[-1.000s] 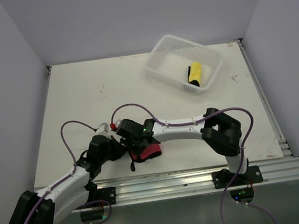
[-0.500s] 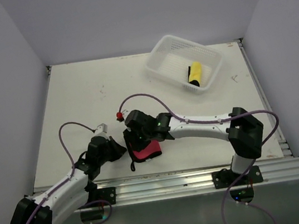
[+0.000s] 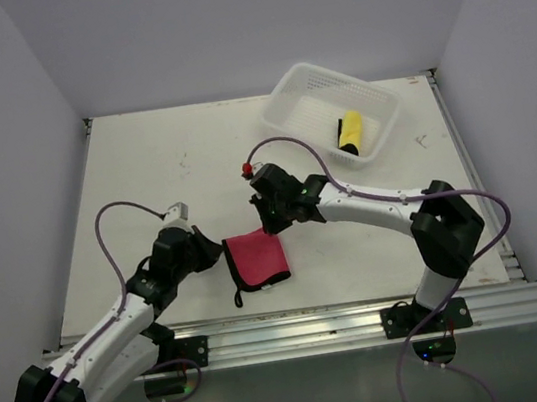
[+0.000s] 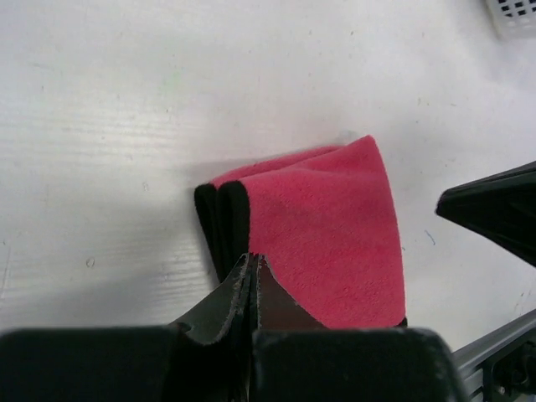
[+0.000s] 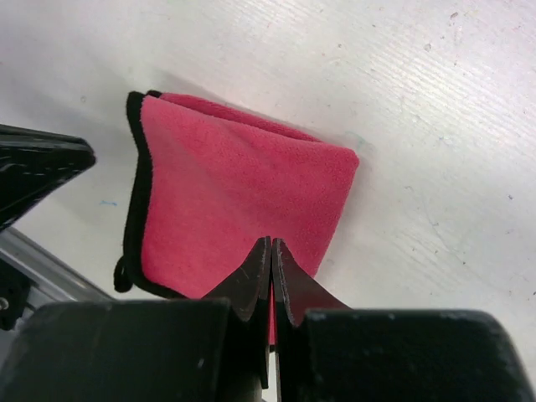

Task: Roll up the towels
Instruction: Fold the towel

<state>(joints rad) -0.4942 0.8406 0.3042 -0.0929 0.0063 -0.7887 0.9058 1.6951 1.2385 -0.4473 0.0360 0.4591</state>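
At the near edge of the white table (image 3: 142, 169), just beyond the aluminium rail (image 3: 367, 316), the left gripper (image 4: 253, 261) is pointing in from the left. Its two fingers are pressing flat together, with nothing showing between them. Its tip is sitting over the black-trimmed left edge of a folded red towel (image 4: 322, 234); whether it is touching the cloth cannot be told from the wrist view.

The towel is lying flat near the front of the table, between the two arms. It is folded into a small rectangle, with doubled black-bound edges showing on its left side and a thin black loop (image 3: 237, 295) trailing off its near left corner.

At the towel's far right corner the right gripper (image 5: 270, 244) is reaching in from the other side. Its fingers are likewise closed tight on one another and gripping nothing that can be seen, and its tip is hanging over the edge of the red fabric. The two grippers are facing each other across the towel, apart.

Well beyond, toward the far right of the table, a white plastic basket (image 3: 279, 97) is sitting at an angle, holding a rolled yellow towel (image 3: 350, 131) against its right-hand side.
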